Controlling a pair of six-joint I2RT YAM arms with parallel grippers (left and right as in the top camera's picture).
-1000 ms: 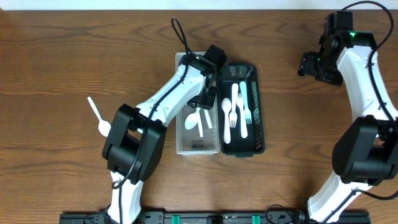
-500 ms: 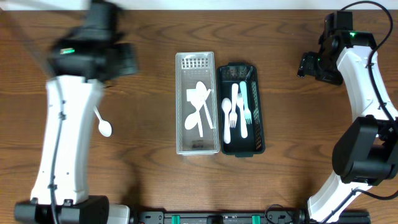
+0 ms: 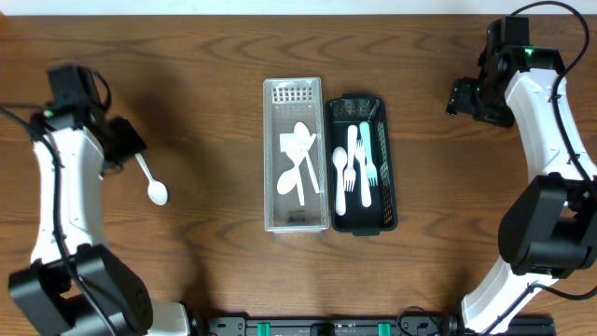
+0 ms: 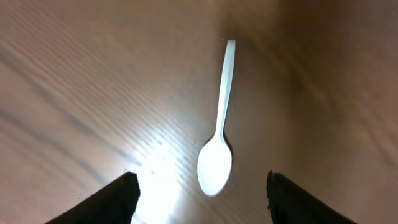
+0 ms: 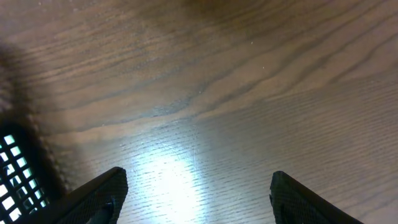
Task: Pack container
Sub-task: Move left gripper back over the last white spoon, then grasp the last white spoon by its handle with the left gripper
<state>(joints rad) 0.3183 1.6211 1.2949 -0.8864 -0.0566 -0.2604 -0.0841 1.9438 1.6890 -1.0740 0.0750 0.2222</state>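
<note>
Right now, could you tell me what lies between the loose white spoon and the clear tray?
Only bare tabletop separates the spoon and the clear tray, per the overhead view.

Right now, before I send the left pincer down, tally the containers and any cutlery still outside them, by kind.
clear plastic tray: 1
black plastic mesh tray: 1
loose white plastic spoon: 1
Total: 3
</note>
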